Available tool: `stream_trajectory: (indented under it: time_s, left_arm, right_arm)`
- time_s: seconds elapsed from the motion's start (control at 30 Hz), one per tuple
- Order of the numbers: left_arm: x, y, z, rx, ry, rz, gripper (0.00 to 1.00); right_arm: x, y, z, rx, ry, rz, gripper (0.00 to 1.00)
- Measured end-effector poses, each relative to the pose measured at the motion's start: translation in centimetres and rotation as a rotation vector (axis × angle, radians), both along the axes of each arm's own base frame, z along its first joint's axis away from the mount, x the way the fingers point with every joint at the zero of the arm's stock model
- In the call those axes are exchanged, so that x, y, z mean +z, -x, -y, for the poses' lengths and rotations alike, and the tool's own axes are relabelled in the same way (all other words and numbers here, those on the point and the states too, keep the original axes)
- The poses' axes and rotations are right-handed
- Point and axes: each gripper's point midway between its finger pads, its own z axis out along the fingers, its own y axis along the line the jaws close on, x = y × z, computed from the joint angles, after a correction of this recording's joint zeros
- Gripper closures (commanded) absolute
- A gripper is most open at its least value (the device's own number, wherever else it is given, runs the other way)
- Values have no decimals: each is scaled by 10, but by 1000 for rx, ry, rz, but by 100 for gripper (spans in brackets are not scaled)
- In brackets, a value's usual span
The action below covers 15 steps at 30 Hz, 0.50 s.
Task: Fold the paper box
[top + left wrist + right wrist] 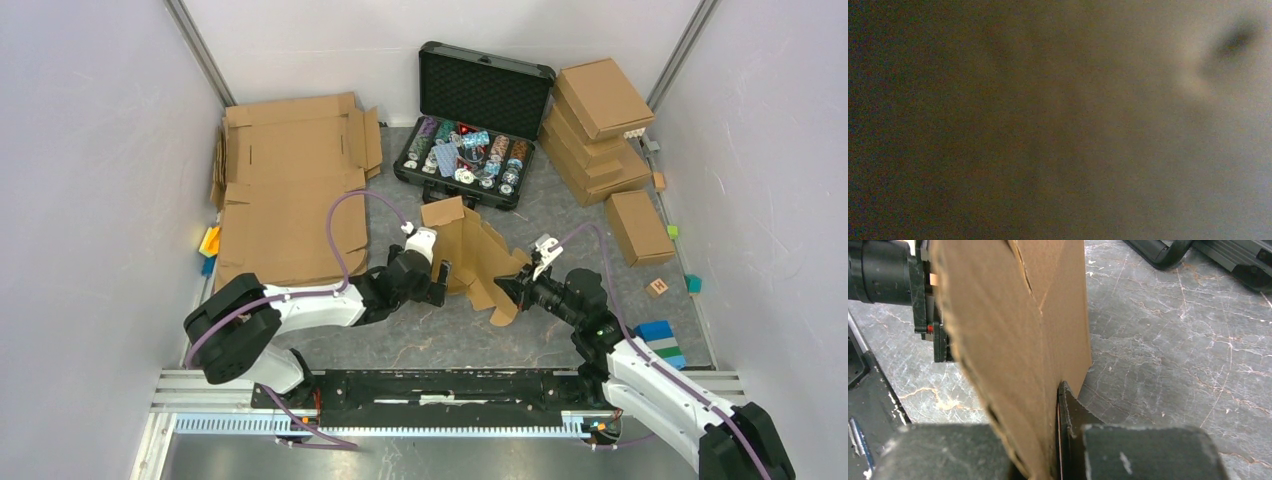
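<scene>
Closest to you, the black mounting rail [430,385] carries both arm bases at the near edge of the grey marbled table [440,335]. Near the right edge you have a small stack of coloured blocks [662,336].

Just beyond, your two grippers face each other with the paper box [478,255] between them, at the middle of the table. It is half folded, its panels standing up at angles and one flap pointing toward the far side. Your right gripper [512,288] pinches the box's near right edge: the right wrist view shows cardboard [1013,315] running down between the two fingers [1148,450], which are pressed against it. Your left gripper [437,280] is at the box's left side with its fingers spread wide; you cannot tell whether they touch the cardboard. Your left wrist view is a brown blur.

Farther back on the left lie the large cardboard sheets [290,190]. On the right sits a single closed box [638,226], and behind it a stack of brown boxes [600,120]. Farthest, at centre, the black case [470,150] stands open, holding chips.
</scene>
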Motion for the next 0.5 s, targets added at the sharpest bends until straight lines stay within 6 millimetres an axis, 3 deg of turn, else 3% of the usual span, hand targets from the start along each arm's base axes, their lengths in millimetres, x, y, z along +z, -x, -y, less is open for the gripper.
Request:
stream_trajectory:
  time_s: [0.5]
  left_arm:
    - [-20,6,-18,23,-114,-19,0]
  right_arm:
    - [3,5,-5,-7,-57,-94,94]
